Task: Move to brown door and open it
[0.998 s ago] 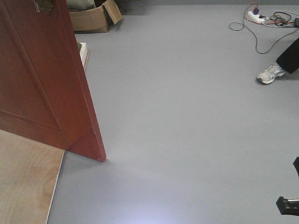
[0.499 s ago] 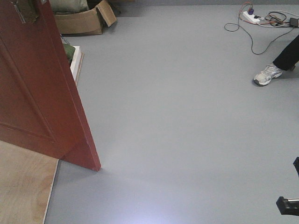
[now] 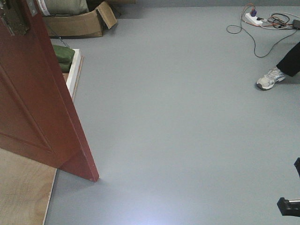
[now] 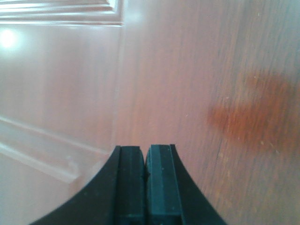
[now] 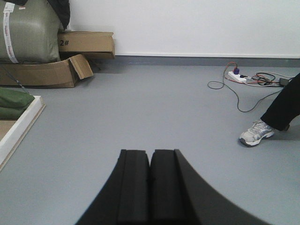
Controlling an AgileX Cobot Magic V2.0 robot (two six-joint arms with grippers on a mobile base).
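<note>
brown door (image 3: 33,108): left of frame, ajar, long axis upright | left gripper (image 4: 146,157): fingers pressed together, empty, facing door panel dead ahead, nearer | right gripper (image 5: 150,161): fingers together, empty, facing floor

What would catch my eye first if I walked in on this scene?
The glossy reddish-brown door fills the left of the front view, standing at an angle over the grey floor. In the left wrist view, the shut left gripper sits close to the door's panelled face. At far right, a person's white sneaker stands near a power strip with tangled cables.
</note>
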